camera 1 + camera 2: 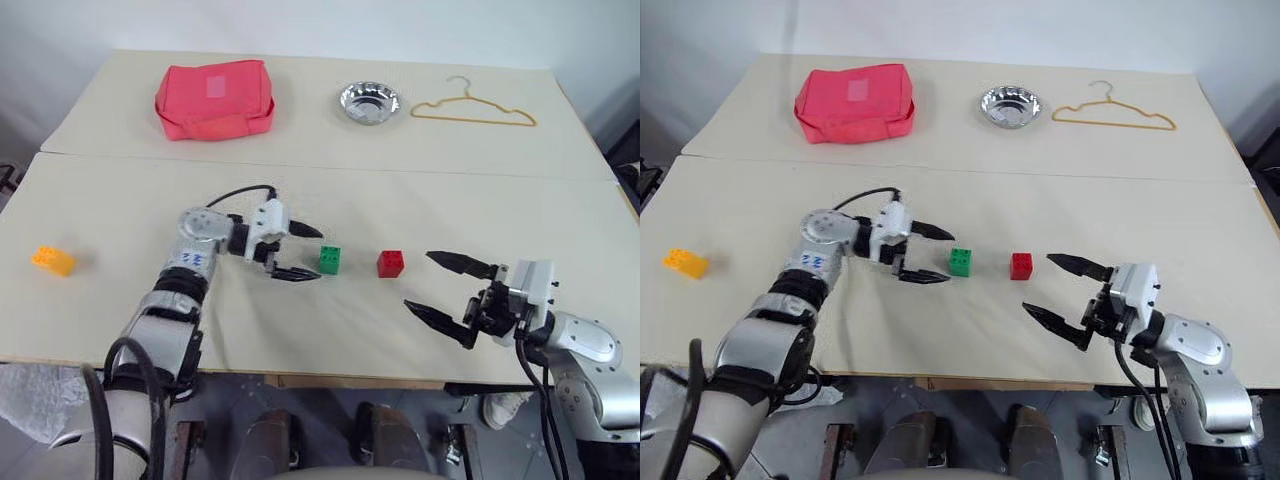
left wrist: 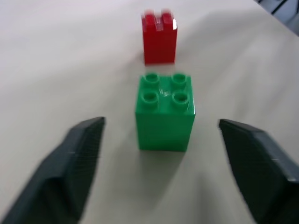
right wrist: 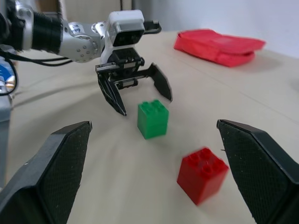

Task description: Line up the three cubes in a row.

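Observation:
A green cube (image 1: 330,260) and a red cube (image 1: 391,263) stand side by side on the near table, a short gap between them. The orange-yellow cube (image 1: 53,260) lies far off at the table's left edge. My left gripper (image 1: 305,252) is open just left of the green cube, its fingers apart and clear of it; the green cube (image 2: 165,114) stands ahead of the two fingertips, with the red cube (image 2: 160,38) behind it. My right gripper (image 1: 446,287) is open to the right of the red cube (image 3: 202,174), nothing between its fingers.
On the far table lie a large red pouch (image 1: 214,99), a small metal bowl (image 1: 369,102) and a yellow wire hanger (image 1: 472,108). A seam (image 1: 330,165) runs between the two tables. The near table's front edge (image 1: 330,375) is close below the grippers.

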{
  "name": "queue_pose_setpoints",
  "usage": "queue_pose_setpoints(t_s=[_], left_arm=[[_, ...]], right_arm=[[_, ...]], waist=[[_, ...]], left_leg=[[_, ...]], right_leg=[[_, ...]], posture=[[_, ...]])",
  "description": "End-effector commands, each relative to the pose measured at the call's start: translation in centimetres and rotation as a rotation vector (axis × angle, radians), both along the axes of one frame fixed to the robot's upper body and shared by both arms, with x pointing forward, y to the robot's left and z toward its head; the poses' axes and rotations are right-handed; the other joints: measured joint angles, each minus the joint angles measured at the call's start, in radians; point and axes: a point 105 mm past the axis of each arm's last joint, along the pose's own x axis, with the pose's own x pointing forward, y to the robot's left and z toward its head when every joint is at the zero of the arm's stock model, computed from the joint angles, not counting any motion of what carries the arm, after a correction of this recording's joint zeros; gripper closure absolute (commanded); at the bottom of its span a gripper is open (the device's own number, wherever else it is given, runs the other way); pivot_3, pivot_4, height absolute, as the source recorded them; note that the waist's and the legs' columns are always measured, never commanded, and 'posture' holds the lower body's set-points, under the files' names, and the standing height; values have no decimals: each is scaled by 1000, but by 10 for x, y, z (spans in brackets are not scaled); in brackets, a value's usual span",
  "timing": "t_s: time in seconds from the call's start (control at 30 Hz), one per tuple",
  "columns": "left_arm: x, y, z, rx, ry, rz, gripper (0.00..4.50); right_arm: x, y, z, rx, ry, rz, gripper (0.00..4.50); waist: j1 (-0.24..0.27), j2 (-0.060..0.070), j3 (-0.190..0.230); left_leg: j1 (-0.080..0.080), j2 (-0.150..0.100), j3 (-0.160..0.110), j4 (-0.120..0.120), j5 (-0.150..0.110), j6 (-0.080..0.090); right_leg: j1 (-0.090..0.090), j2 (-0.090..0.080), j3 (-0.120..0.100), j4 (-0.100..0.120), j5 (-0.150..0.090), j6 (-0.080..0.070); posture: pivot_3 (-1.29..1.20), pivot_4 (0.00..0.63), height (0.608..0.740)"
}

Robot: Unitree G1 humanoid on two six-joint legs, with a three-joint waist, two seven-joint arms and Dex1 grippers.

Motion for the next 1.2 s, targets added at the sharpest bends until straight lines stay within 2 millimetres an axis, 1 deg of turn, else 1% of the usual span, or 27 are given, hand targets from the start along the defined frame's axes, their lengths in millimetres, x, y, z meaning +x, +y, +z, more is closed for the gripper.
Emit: queue_pose_setpoints(t_s=[0.03, 0.07, 0.1, 0.13, 0.2, 0.27, 0.33, 0.43, 0.5, 0.53, 0.57, 0.6, 0.63, 0.73, 0.8, 0.87, 0.93, 0.97, 1.03, 1.1, 1.13, 1.2], left_arm=[[-18, 30, 34, -176, -122, 84, 28], [-24, 40, 39, -225, -139, 141, 28], [-29, 54, 44, -278, -165, 234, 28], [-34, 77, 47, -345, -193, 391, 28], [-46, 110, 49, -410, -227, 608, 28], [-71, 152, 37, -463, -236, 864, 28], [-94, 180, 27, -494, -240, 1055, 28], [-128, 217, 15, -527, -271, 1315, 28], [-161, 248, 3, -594, -267, 1523, 28], [-183, 265, -8, -621, -264, 1659, 28], [-204, 278, -19, -635, -260, 1769, 28], [-219, 285, -27, -646, -250, 1846, 28], [-228, 289, -31, -652, -245, 1890, 28], [-234, 288, -40, -685, -201, 1931, 28], [-230, 282, -41, -690, -183, 1928, 28], [-218, 275, -36, -719, -169, 1894, 28], [-204, 271, -28, -736, -163, 1849, 28], [-197, 272, -24, -717, -157, 1825, 28], [-180, 274, -17, -666, -124, 1745, 28], [-172, 275, -13, -644, -104, 1701, 28], [-164, 279, -13, -608, -77, 1674, 28], [-147, 291, -6, -534, -66, 1619, 28]], right_arm=[[1, 6, 8, 17, -36, 47, 0], [2, 8, 8, 24, -16, 65, 0], [3, 12, 10, 26, -22, 83, 0], [2, 18, 10, 25, -10, 124, 0], [0, 26, 11, 15, -16, 172, 0], [1, 33, 13, 10, -24, 216, 0], [1, 38, 15, 4, -25, 249, 0], [1, 42, 19, 5, -24, 289, 0], [0, 46, 22, 6, -18, 327, 0], [0, 48, 23, 7, -10, 348, 0], [0, 49, 24, 5, -8, 361, 0], [1, 50, 24, 5, -3, 369, 0], [1, 50, 25, 5, 0, 374, 0], [2, 50, 24, -1, 11, 387, 0], [3, 50, 23, -4, 16, 392, 0], [4, 50, 23, -5, 20, 394, 0], [4, 51, 23, -5, 26, 395, 0], [3, 51, 22, -6, 29, 396, 0], [3, 52, 22, -7, 31, 395, 0], [4, 53, 22, -6, 32, 394, 0], [4, 53, 22, -7, 31, 392, 0], [5, 53, 21, -14, 30, 391, 0]], waist=[[-17, 0, 0], [-19, 0, 0], [-21, 0, 0], [-22, 0, 0], [-31, 0, 0], [-28, 0, 0], [-27, 0, 0], [-9, 0, 0], [0, 0, 1], [2, 0, 1], [1, 0, 0], [-1, 0, 0], [-1, 0, 0], [14, 0, 0], [15, 0, 0], [13, -1, 0], [10, -1, 0], [9, -1, 0], [6, -1, 0], [3, 0, 0], [-1, 1, 0], [-6, 1, 1]], left_leg=[[0, 1, 0, 0, 0, 0], [0, 1, 0, 0, 0, 0], [0, 1, -1, 0, 0, 0], [0, 2, -1, 0, 0, 0], [1, 2, -3, 1, 0, 0], [1, 3, -6, 2, 0, 0], [1, 3, -7, 2, 0, -1], [1, 2, -9, 4, -1, -1], [1, 3, -14, 8, -2, -1], [2, 3, -14, 9, -4, 0], [3, 3, -14, 9, -4, 0], [3, 4, -15, 10, -6, -1], [4, 4, -14, 10, -7, -1], [3, 5, -15, 10, -8, -1], [3, 5, -15, 11, -8, -1], [3, 5, -15, 11, -8, -1], [3, 5, -15, 11, -8, -1], [3, 6, -15, 11, -8, -2], [3, 7, -15, 11, -9, -2], [3, 8, -15, 11, -9, -3], [3, 8, -14, 10, -9, -3], [4, 7, -13, 10, -9, -3]], right_leg=[[0, 0, 0, 0, 0, 0], [0, 0, 0, 0, 0, 0], [0, 0, -1, 1, 0, 0], [0, 0, -1, 1, 0, 0], [1, -1, -1, 2, 0, 0], [2, -1, -1, 2, 0, 0], [3, -1, -1, 1, 0, -1], [6, -2, -1, -1, 0, -1], [11, -2, 0, -4, 0, -1], [13, -2, 0, -4, 0, -1], [15, -3, 0, -5, 0, -1], [15, -3, 0, -6, 0, -1], [16, -4, 1, -7, 0, -1], [16, -3, -1, -9, 0, -1], [16, -3, -2, -8, -1, -1], [16, -4, -2, -8, 0, -1], [16, -4, -1, -8, 0, -1], [16, -4, -1, -8, 0, -1], [16, -3, -2, -8, -1, -3], [15, -1, -4, -6, -2, -4], [15, 0, -5, -6, -2, -5], [14, -1, -6, -5, -2, -5]], posture=[[0, 150, 740], [0, 150, 740], [0, 150, 740], [0, 150, 740], [0, 150, 740], [0, 150, 740], [0, 150, 740], [0, 150, 740], [0, 150, 740], [0, 150, 740], [0, 150, 740], [0, 150, 740], [0, 150, 740], [0, 150, 740], [0, 150, 740], [0, 150, 740], [0, 150, 740], [0, 150, 740], [0, 150, 740], [0, 150, 740], [0, 150, 740], [0, 150, 740]])
